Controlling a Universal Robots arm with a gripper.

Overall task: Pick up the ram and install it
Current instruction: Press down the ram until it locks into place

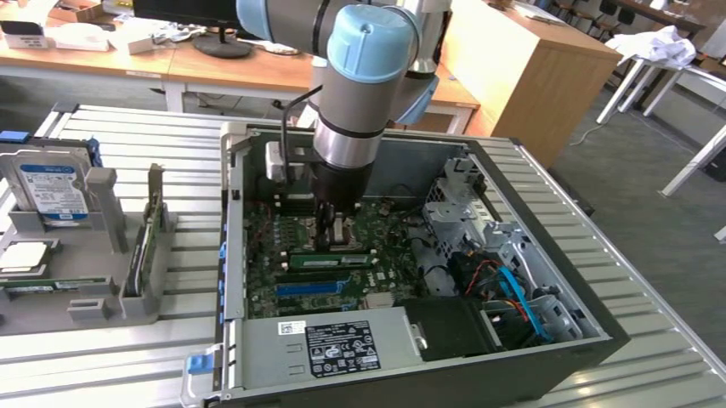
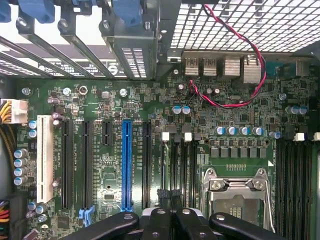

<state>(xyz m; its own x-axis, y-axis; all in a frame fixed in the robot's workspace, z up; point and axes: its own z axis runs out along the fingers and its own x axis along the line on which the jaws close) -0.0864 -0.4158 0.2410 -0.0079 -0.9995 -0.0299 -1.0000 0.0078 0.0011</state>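
Ram (image 1: pixel 329 259), a green stick with black chips, lies seated across the motherboard (image 1: pixel 329 285) inside the open computer case (image 1: pixel 533 340) in the exterior view, just below the gripper (image 1: pixel 330 236), toward the camera; the gripper hangs from the arm (image 1: pixel 363 76) above the board with its fingers pressed together and nothing between them; a long blue slot (image 1: pixel 309 288) runs parallel on the camera side of the stick; to the exterior view's left a grey holder (image 1: pixel 85 285) carries a blue-labelled hard drive (image 1: pixel 51 194); wrist view: the black fingertips (image 2: pixel 165 197) meet, clenched empty, over the board (image 2: pixel 225 130) beside memory slots (image 2: pixel 181 165); a blue slot (image 2: pixel 127 165) and a CPU socket (image 2: pixel 237 192) flank them; the stick cannot be made out there.
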